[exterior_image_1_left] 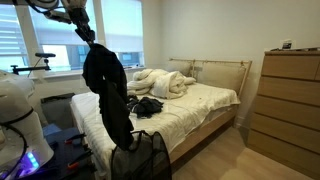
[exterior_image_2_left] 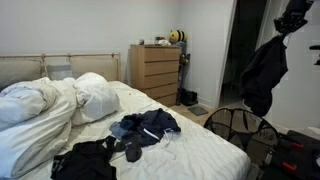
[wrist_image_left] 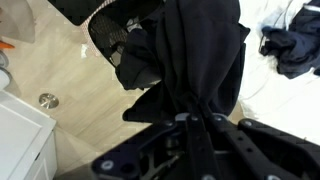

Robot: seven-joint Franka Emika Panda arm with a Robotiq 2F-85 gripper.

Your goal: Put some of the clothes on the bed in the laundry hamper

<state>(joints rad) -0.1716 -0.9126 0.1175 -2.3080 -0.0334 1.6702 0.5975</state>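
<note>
Bed (exterior_image_1_left: pixel 212 96): wide, light wooden frame and cushioned headboard, white sheet, filling the room's middle.
Duvet (exterior_image_2_left: pixel 50 105): puffy, cream-white, lying bunched by the headboard.
Dresser (exterior_image_1_left: pixel 290 95): tall, pale wood, standing against the wall.
Hamper (exterior_image_1_left: pixel 140 160): round, black see-through mesh with thin arched handles, standing on the floor at the bed's foot.
Clothes (exterior_image_2_left: pixel 145 127): dark soft heaps, lying crumpled on the sheet.
Garment (exterior_image_1_left: pixel 105 85): black limp fabric, hanging in long folds above the hamper.
Fingers (wrist_image_left: pixel 165 138): pinching the garment's top tightly.
</note>
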